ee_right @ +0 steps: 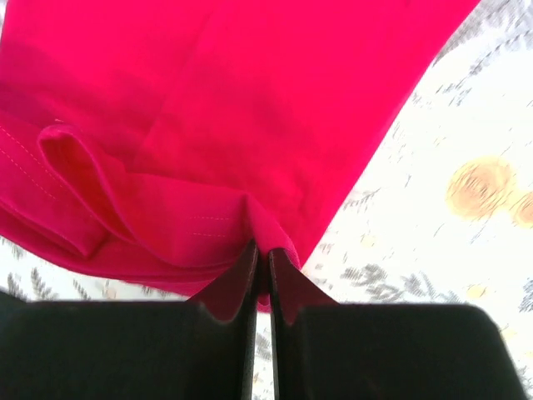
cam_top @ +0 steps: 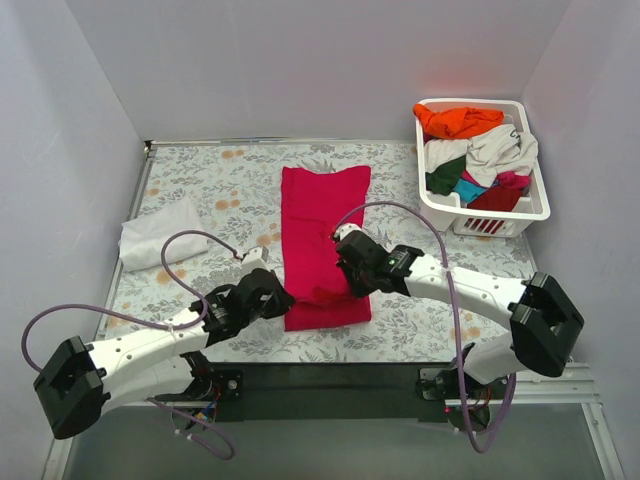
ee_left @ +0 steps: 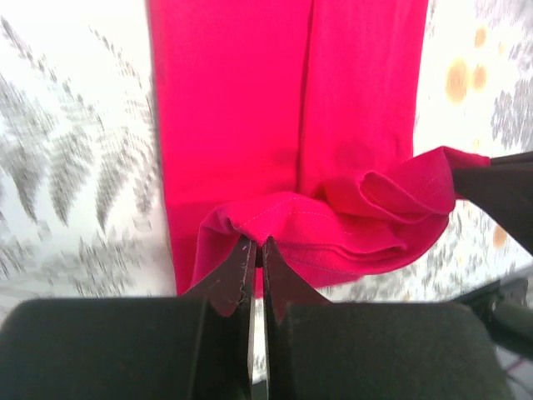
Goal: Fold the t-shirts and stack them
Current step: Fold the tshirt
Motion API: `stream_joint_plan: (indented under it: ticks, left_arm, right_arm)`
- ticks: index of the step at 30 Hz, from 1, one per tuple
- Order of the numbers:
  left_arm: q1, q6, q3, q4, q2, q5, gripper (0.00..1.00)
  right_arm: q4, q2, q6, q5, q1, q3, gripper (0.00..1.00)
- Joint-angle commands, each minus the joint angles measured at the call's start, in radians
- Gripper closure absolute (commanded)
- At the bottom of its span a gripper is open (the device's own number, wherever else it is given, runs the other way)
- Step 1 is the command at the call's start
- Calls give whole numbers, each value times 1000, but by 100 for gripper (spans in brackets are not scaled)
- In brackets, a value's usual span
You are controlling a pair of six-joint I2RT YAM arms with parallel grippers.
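A fixed camera above and behind my two arms looks down and forward over the whole leaf-and-flower patterned table [cam_top: 220, 180], from far enough back to take in my bases at the bottom edge. The camera on my left wrist sits just behind my left gripper [ee_left: 256, 250], looking down along its black fingers very close over the crimson-pink cloth t-shirt [ee_left: 250, 108], and my right wrist camera looks past my right gripper [ee_right: 260, 254] just as closely. All three views share the near end of that shirt.
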Motion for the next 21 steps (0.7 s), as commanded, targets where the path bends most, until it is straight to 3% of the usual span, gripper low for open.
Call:
stream_joint_plan:
  ticks: [1,11,21]
  left_arm:
    - [81,127,47,119,33,34,100]
    - [273,270,189,251,280,136,100]
    - [371,352,309,317,467,168,100]
  right_arm:
    - [50,56,-66,34,-45,83,99]
    - [70,216,-155,6,-166,230,99]
    - [75,340,-211,-21,-264,355,99]
